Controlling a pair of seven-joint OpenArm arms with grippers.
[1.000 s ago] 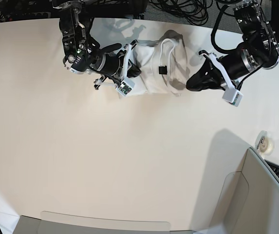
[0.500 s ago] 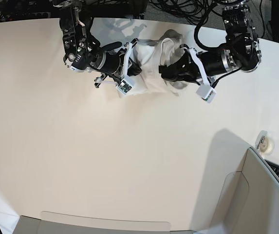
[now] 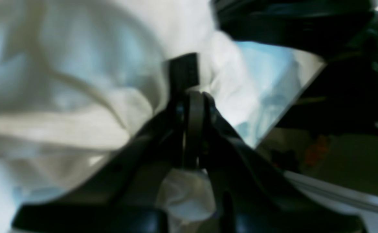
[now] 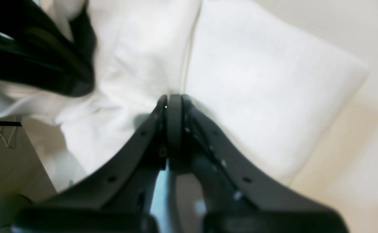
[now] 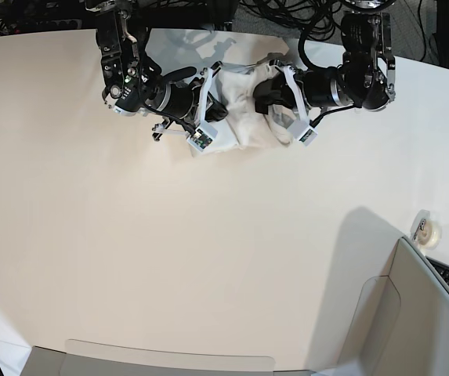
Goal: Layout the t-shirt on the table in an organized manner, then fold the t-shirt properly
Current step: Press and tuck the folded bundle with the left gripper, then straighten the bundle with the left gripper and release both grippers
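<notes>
White cotton, the t-shirt [image 5: 244,106] lies bunched in a compact heap at the far edge of the tabletop [image 5: 208,258], directly between the two sets of fingers. No print shows; only plain white fabric is visible.

Right gripper [image 4: 171,100]: fingers pressed together, tips resting on the cloth where a seam or fold line runs away ahead of them. A smooth folded panel lies to one side of the tips, looser wrinkled cloth to the other. Whether fabric is caught between the tips cannot be told.

Left gripper [image 3: 192,97]: fingers pressed together, tips buried against crumpled fabric. A small black tag [image 3: 183,72] sits just ahead of the tips. A pinch on the cloth cannot be confirmed; the view is blurred.

In the base view, both arms converge on the heap from opposite sides. Bare tabletop extends wide on the near side. A small tape roll [image 5: 428,229] sits well apart, near grey-beige panels [image 5: 428,313].
</notes>
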